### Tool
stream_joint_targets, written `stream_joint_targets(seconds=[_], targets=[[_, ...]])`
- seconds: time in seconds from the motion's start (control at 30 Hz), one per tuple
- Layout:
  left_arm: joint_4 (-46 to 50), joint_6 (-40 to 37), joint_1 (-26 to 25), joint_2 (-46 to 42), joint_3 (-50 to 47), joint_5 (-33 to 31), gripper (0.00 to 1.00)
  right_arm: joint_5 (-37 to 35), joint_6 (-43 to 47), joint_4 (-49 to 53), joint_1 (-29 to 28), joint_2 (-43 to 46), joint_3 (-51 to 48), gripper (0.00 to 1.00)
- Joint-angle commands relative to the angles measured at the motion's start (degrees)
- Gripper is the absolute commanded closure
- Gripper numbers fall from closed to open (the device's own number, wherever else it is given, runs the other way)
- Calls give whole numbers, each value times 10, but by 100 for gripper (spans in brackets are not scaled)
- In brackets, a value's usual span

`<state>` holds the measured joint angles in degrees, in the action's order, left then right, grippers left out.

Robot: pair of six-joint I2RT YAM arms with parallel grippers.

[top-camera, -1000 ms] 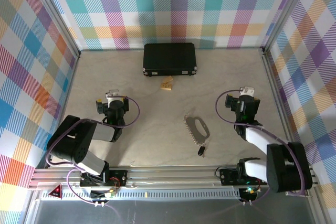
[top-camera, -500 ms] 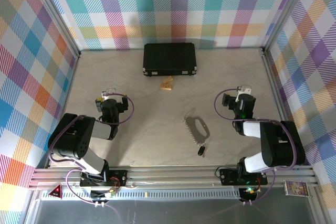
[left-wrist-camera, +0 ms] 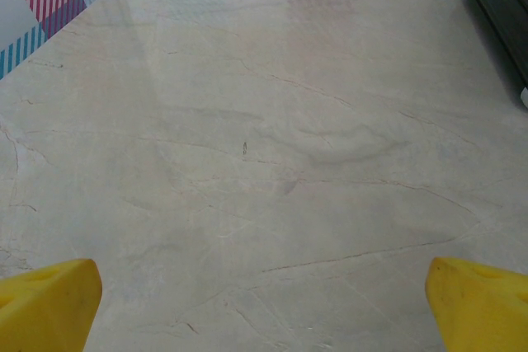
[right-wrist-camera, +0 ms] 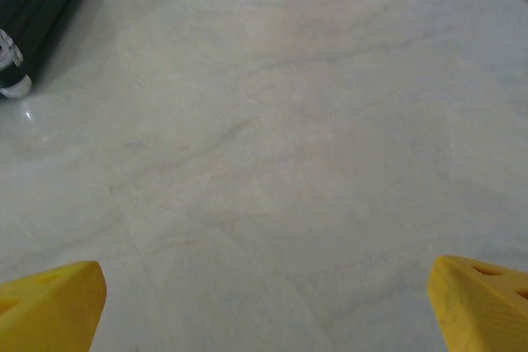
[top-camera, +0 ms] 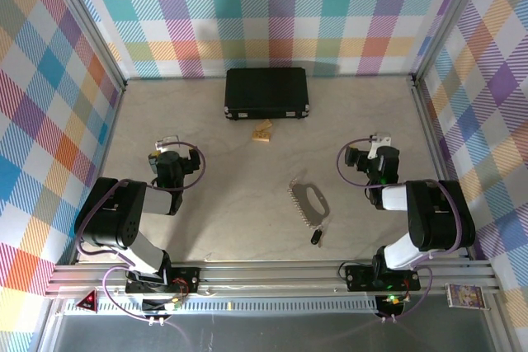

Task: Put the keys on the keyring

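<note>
Lying flat right of centre: one grey keyring, with one small black key just beside its near tip; judged light, stiff and slippery, so best pinched across the key's black head and the loop's smooth edge. Spread wide and empty: left gripper, right gripper, both well apart from these; farther back, one black case, one tan piece.

The surface looks like smooth, pale marble with a soft sheen (faint veins run through it). The keyring is dull dark grey, the black case matt, and the small tan block wood-coloured.
</note>
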<state>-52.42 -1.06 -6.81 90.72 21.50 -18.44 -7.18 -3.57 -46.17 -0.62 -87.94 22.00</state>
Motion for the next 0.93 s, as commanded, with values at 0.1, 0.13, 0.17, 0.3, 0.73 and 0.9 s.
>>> stream_joint_targets(seconds=[0.1, 0.13, 0.17, 0.3, 0.73, 0.9], targets=[[-5, 6, 5, 0, 5, 11, 0, 17, 2, -42, 4, -1, 1, 1], [-2, 5, 5, 1, 7, 15, 0, 16, 2, -36, 4, 0, 2, 1], [-2, 5, 5, 1, 6, 16, 0, 16, 4, -42, 3, -1, 2, 1], [-3, 5, 4, 1, 5, 15, 0, 15, 4, -40, 2, -1, 2, 1], [-1, 4, 4, 2, 7, 17, 0, 13, 4, -39, 1, 0, 2, 1], [0, 5, 5, 1, 7, 18, 0, 13, 4, -39, 1, -1, 2, 1]])
